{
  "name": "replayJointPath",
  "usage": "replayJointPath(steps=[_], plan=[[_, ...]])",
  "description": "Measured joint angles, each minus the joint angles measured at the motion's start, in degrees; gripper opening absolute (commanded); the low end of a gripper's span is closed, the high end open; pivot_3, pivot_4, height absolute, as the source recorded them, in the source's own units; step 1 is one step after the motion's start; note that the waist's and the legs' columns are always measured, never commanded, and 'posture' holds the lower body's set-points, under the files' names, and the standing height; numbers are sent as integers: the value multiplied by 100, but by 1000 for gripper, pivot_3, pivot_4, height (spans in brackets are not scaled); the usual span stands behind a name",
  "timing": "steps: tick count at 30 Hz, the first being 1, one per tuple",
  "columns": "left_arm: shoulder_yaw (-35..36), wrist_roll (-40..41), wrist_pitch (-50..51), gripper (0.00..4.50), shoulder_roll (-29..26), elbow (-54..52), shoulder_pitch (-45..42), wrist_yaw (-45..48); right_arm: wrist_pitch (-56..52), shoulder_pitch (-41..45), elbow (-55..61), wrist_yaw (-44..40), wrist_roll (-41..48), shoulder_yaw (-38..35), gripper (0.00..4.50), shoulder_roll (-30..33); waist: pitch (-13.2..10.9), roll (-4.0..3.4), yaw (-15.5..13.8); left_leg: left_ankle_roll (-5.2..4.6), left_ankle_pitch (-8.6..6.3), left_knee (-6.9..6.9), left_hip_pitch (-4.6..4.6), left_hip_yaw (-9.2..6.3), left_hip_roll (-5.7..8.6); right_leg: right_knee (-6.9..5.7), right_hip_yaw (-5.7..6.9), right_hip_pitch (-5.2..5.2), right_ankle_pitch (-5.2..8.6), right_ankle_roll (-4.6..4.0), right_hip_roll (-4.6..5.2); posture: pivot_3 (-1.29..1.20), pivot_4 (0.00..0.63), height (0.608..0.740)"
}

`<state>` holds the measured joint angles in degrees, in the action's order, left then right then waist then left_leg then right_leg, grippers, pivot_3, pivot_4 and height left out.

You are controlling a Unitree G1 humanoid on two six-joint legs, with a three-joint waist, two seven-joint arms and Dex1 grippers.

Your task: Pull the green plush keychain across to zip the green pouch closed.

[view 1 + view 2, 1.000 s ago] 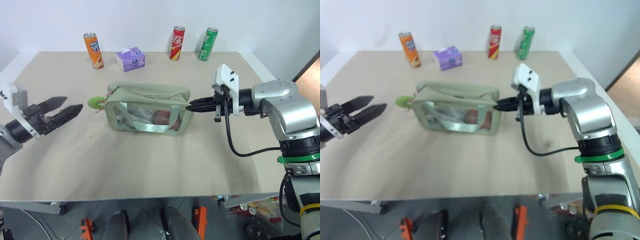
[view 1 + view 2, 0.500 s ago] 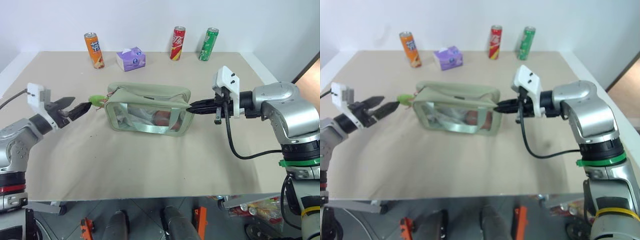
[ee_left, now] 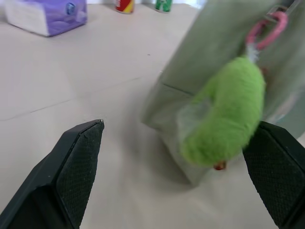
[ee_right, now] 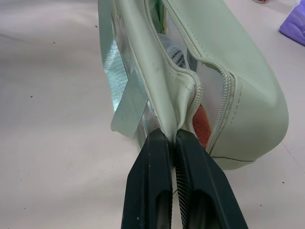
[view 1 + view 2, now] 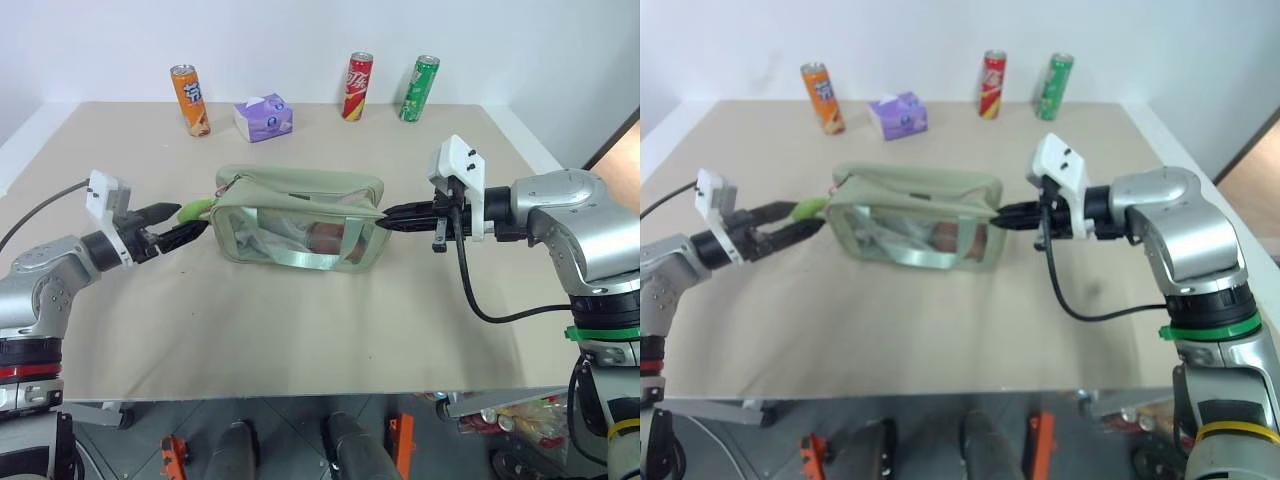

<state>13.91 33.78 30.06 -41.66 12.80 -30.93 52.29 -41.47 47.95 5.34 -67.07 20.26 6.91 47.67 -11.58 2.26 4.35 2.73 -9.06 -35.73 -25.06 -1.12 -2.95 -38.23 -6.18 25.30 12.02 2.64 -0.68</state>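
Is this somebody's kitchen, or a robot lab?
Probably a robot test room: a bare tan table against a blank white wall, with drink cans lined up like props, such as the orange can.

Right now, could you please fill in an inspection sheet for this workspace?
Surface: beige table, flat.
Job's things: green pouch mid-table, zipper open at its right end; green plush keychain hanging at its left end.
Clutter: orange can, purple tissue box, red can, green can along the far edge.
Grippers: left gripper open, fingers either side of the keychain, not closed on it; right gripper shut on the pouch's right end.
Cables: black cable looping under the right wrist.
Surroundings: white wall behind.
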Motion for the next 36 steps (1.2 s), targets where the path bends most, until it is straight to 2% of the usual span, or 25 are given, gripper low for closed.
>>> replayJointPath(steps=[3,6,7,13,15,17,21,26,36], plan=[[-3,-36,-47,4500,64,26,-112,-65,-3,-1,0,7,25,0,31,0,0,0,1,0,0,1,1,1,0,0,-1,1,-3,6,0,0,150,740],[-59,-221,-154,3742,249,154,-245,-216,-5,-1,0,21,25,-1,0,1,0,0,-3,0,0,2,0,-2,0,0,1,0,-7,13,-1,0,150,740],[-93,-246,-169,3306,303,200,-265,-235,-7,-1,0,28,30,-1,0,0,0,0,-3,0,0,1,0,-2,0,0,1,0,-9,16,-1,0,150,740],[-231,-331,-267,1368,453,245,-310,-49,-13,0,0,82,51,-1,0,0,0,0,2,0,0,3,0,-1,0,0,-1,1,-9,17,-1,0,150,740],[-231,-327,-267,562,458,245,-334,67,-17,0,0,98,56,-1,0,0,0,0,0,0,0,3,0,-1,0,0,0,1,-10,17,-1,0,150,740],[-236,-339,-278,93,461,246,-356,106,-26,0,0,103,58,-1,0,1,0,0,0,0,0,2,-1,-1,1,0,-1,1,-9,17,-1,0,150,740],[-319,-580,-513,93,460,446,-609,57,-50,0,0,111,65,-2,0,9,0,0,-3,0,0,1,-1,-3,1,0,1,0,-9,16,-2,0,150,740],[-401,-767,-748,93,488,524,-1336,56,-53,0,-1,115,64,-4,0,21,0,0,-4,0,1,-1,-4,-3,4,1,-1,-1,-13,24,-1,0,150,740],[-985,-1037,-1085,93,994,709,-2462,461,-67,1,0,118,80,-4,0,24,0,0,-2,0,0,0,-4,-4,7,1,-4,-2,-12,28,-1,0,150,740]])
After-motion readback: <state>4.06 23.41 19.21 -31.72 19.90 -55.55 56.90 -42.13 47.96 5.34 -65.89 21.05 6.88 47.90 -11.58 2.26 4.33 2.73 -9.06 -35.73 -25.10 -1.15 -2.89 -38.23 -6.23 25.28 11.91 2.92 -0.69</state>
